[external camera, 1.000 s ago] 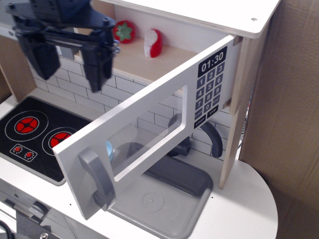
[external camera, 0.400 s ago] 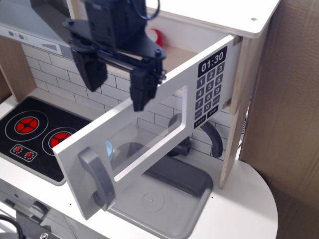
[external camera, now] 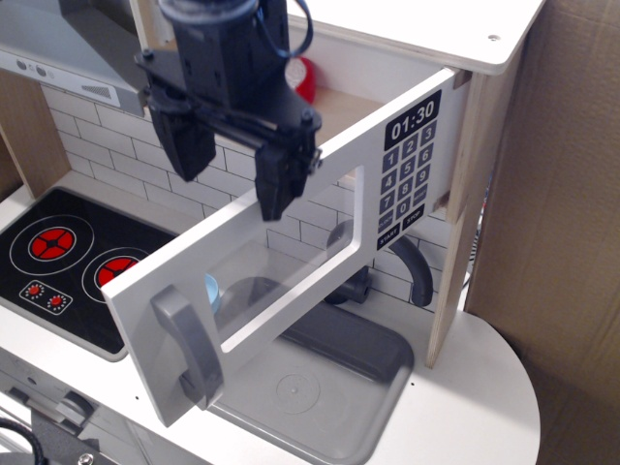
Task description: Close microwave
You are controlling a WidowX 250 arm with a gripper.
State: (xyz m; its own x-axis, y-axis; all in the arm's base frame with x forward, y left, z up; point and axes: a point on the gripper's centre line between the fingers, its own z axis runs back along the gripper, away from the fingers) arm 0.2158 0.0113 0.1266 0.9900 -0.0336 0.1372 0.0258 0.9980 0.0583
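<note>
- The microwave (external camera: 291, 257) fills the middle of the frame, its white door swung wide open toward the lower left, keypad at the right end reading 01:30, grey handle (external camera: 189, 344) at the lower left.
- Its inside is mostly hidden by the gripper; only part of a red and white item (external camera: 305, 77) shows there.
- The gripper (external camera: 232, 165) hangs in the upper left of centre, fingers spread wide and pointing down, holding nothing, the right-hand finger (external camera: 276, 179) overlapping the door's top edge.
- Below lie a grey sink (external camera: 320, 387) and a black stove (external camera: 68, 262).
</note>
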